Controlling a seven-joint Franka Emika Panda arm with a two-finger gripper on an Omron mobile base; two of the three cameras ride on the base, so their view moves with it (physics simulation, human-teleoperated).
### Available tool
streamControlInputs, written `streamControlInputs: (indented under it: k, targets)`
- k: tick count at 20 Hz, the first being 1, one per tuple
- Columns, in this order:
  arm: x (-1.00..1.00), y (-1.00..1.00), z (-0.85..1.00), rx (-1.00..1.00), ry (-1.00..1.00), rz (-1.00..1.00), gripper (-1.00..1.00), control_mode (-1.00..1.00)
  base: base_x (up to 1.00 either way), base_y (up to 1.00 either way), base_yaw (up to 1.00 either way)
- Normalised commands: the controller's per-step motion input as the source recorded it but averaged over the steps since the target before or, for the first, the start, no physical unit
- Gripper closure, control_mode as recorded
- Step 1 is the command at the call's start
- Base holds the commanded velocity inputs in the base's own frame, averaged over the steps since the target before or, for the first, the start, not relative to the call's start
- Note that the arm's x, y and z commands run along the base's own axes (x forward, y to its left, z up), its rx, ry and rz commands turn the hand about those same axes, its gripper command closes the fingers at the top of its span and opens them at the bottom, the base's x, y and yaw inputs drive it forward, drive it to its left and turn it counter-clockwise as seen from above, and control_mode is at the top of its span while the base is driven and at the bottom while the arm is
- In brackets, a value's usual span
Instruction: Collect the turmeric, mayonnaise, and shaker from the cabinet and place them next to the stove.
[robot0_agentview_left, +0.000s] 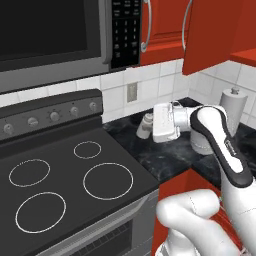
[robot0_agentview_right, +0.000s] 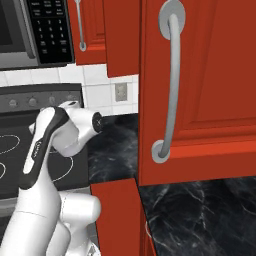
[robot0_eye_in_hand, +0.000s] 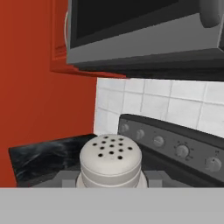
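Shaker (robot0_eye_in_hand: 110, 161) base hidden by pincer (robot0_eye_in_hand: 110, 179).

Shaker (robot0_agentview_left: 145, 125) in claw (robot0_agentview_left: 150, 126) nr stove (robot0_agentview_left: 70, 175)

You see a white tiled wall (robot0_agentview_left: 155, 82) with a grey socket plate (robot0_agentview_left: 132, 91) on it. A black microwave (robot0_agentview_left: 60, 35) hangs above. The black marble counter (robot0_agentview_left: 165, 160) runs to the corner, where a paper-towel roll (robot0_agentview_left: 234, 107) stands.

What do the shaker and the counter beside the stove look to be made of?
The small pale grey-white shaker: matte, possibly ceramic or plastic; dull surface, perforated domed top. The black veined counter: polished stone by its look, marble-like pale veining and soft gloss, though laminate would look similar.
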Motion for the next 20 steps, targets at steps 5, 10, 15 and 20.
streamControlInputs:
  k: [5,10,15,20]
  targets:
    - [0.90,-0.18,-0.34,0.02,0.00,0.00,1.00,-1.00,0.00,0.00,0.00]
    - [0.72,-0.24,-0.42,0.00,0.00,0.00,1.00,-1.00,0.00,0.00,0.00]
    - [0.62,-0.20,-0.42,0.00,0.00,0.00,1.00,-1.00,0.00,0.00,0.00]
    - [0.57,-0.08,-0.37,-0.04,0.02,0.00,1.00,-1.00,0.00,0.00,0.00]
